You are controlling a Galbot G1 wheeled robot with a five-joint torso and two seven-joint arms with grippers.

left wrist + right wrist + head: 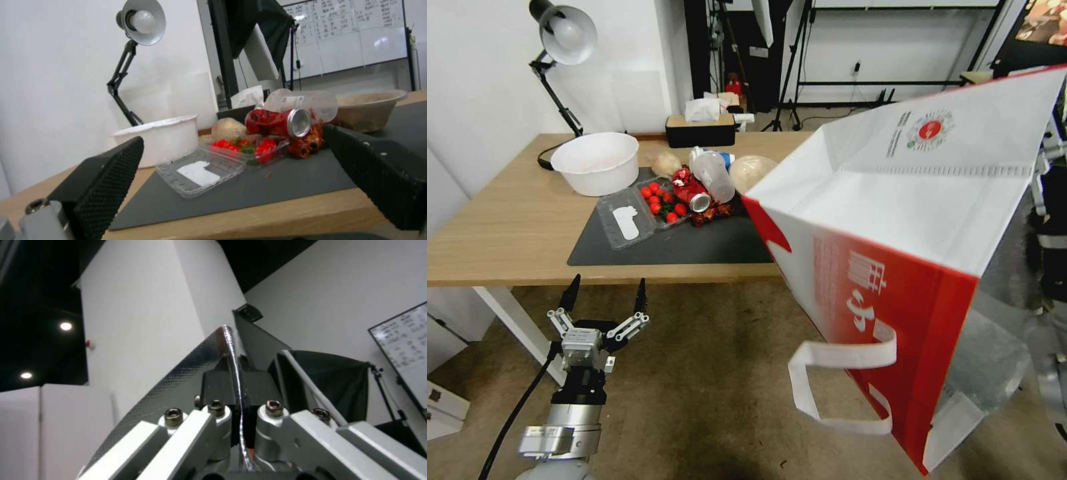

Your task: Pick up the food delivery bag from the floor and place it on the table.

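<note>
Large boxy white-and-red food delivery bag (914,220) is hanging tilted in the air, clear of the worn brownish carpet floor (707,373), beside the near right corner of the light-wood bench (507,227). The right hand (240,420) is pinching the bag's foil-lined rim. The left hand (604,297) is idling wide open, holding nothing, below the near edge. Lift done; placing remains.

1. Smooth white-and-red paper-like skin on the food delivery bag (907,220), crinkled silver foil lining.
2. Light matt wood grain across the table (507,227).
3. Rough, worn carpet for the floor (707,373).
</note>
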